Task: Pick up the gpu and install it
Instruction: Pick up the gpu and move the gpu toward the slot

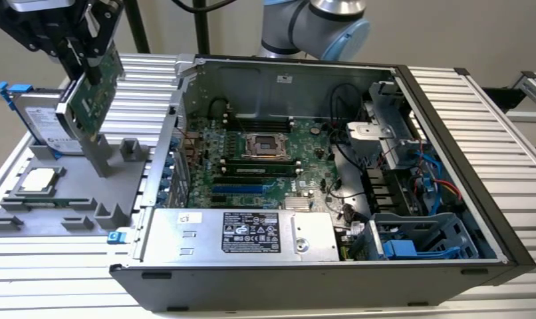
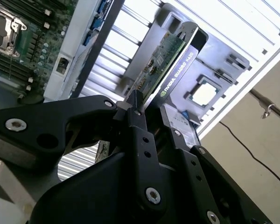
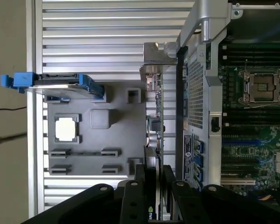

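Currently, item: gpu [image 1: 95, 93], green board face showing, card tilted, silver end bracket [image 1: 98, 149] at the far end in the exterior view. Loc: over grey parts tray [image 1: 73, 206], to the exterior view's left of open PC case [image 1: 294, 282]; not seated in motherboard [image 1: 246, 181]. Gripper [image 1: 80, 63]: fingers [image 2: 139, 128] clamped on card's upper end, one per face, per both wrist views. Also on tray: hard drive w/ blue rails [image 1: 39, 123], standing on edge; CPU [image 1: 39, 179], lying flat. Bracket-to-tray contact: can't tell.
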Robot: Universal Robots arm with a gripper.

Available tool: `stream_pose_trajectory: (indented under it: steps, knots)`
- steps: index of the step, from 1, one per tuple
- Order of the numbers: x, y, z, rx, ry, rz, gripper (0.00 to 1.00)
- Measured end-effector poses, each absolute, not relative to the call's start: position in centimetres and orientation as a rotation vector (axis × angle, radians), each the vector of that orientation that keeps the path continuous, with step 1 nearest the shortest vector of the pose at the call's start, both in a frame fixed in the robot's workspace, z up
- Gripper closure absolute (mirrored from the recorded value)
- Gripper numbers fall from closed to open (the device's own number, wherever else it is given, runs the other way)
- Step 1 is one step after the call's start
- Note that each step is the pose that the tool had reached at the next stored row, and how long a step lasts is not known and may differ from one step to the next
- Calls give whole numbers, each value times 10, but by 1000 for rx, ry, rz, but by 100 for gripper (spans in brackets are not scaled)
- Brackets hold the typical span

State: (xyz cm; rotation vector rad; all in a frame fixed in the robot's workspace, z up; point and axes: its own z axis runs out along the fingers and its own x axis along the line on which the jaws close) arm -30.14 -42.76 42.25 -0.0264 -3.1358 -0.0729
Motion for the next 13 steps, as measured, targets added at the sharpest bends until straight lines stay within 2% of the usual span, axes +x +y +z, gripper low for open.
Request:
stream_pose_trajectory:
  steps: [13]
  knots:
    - [-290,-428,423,-26,-3135,-71,100]
